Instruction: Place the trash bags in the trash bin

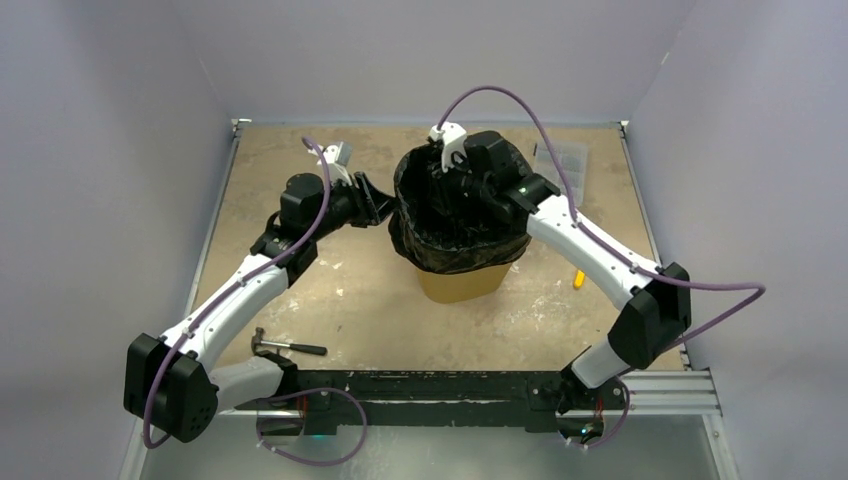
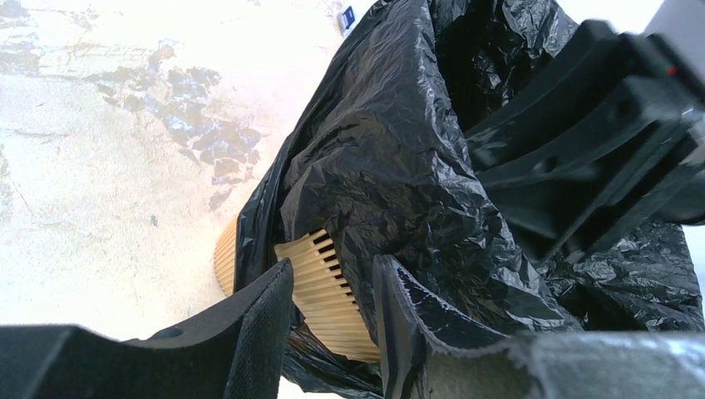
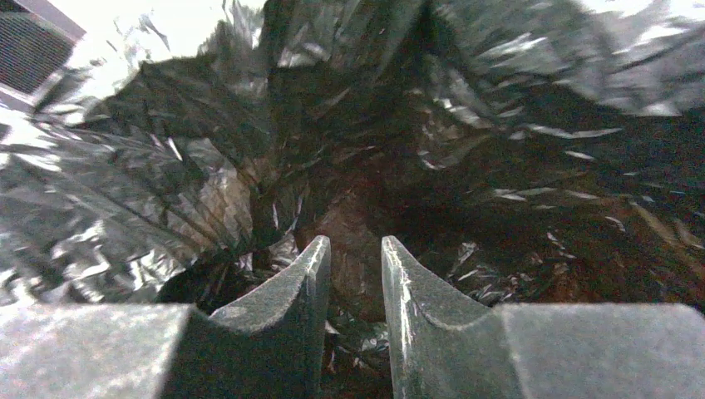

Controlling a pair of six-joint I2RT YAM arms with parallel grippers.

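Observation:
The orange-yellow mesh trash bin (image 1: 459,283) stands upright mid-table. The glossy black trash bag (image 1: 455,215) lines it, and its film is folded out over the rim. My left gripper (image 1: 376,204) is at the bin's left side. In the left wrist view it (image 2: 334,268) is open, with the bin's mesh wall (image 2: 320,278) and the bag film (image 2: 391,166) showing between its fingers. My right gripper (image 1: 458,185) reaches down into the bin from the right. In the right wrist view it (image 3: 356,249) is open by a narrow gap, with wrinkled bag film (image 3: 166,183) all around.
A hammer (image 1: 288,346) lies near the front left. A small clear plastic box (image 1: 562,158) sits at the back right. A small yellow item (image 1: 579,279) lies right of the bin. The right arm's wrist (image 2: 582,133) shows above the bag in the left wrist view.

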